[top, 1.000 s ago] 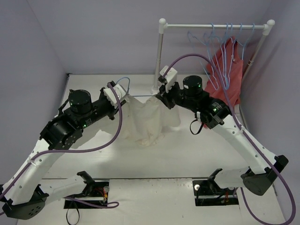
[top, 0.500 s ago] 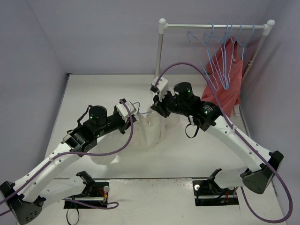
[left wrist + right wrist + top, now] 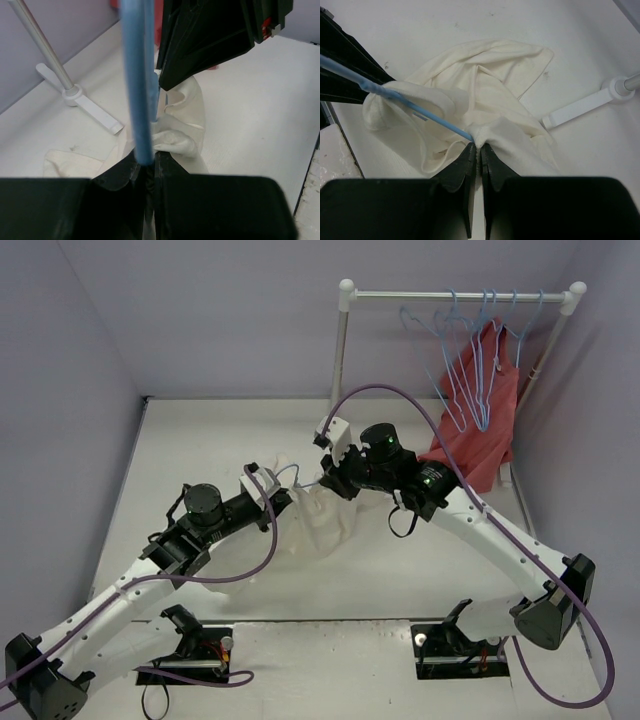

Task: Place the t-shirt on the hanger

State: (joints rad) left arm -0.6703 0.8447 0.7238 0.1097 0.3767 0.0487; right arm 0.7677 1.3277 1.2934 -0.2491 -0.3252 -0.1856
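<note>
The cream t-shirt (image 3: 318, 522) hangs bunched between my two grippers, low over the white table; it also shows in the right wrist view (image 3: 485, 90) and the left wrist view (image 3: 182, 117). My left gripper (image 3: 283, 492) is shut on the light-blue wire hanger (image 3: 137, 85), whose hook (image 3: 287, 471) sticks up beside it. My right gripper (image 3: 333, 480) is shut on a fold of the t-shirt (image 3: 492, 131), where the hanger's wire (image 3: 415, 106) runs into the cloth. The two grippers are close together.
A white clothes rail (image 3: 345, 350) stands at the back right, its foot (image 3: 580, 107) close to the shirt. Several more blue hangers (image 3: 470, 360) and a red-coral garment (image 3: 485, 405) hang on it. Purple walls close in on the left and back.
Both arms have come down. The grippers have drawn closer together, and the shirt still hangs bunched between them.
</note>
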